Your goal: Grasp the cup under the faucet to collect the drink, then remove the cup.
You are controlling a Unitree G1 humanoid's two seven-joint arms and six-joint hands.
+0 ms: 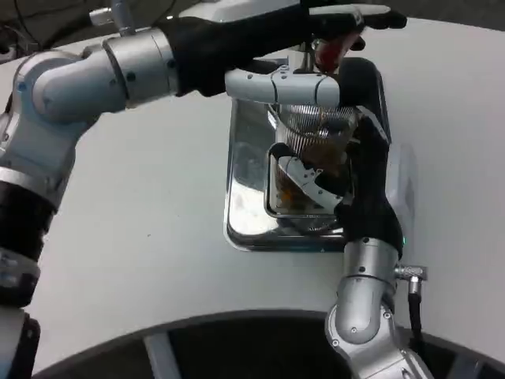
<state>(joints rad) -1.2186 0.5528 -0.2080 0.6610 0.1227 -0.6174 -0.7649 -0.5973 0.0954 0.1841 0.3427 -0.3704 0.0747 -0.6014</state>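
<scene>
Left hand reaches across from the left, its fingers laid flat on the red tap handle, pressing it. Below it, the clear cup is held above the steel tray on the white table, under the tap. Right hand wraps its fingers around the cup from the right.

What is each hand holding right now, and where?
Right hand grips the cup by its side. Left hand rests at the red faucet lever.
</scene>
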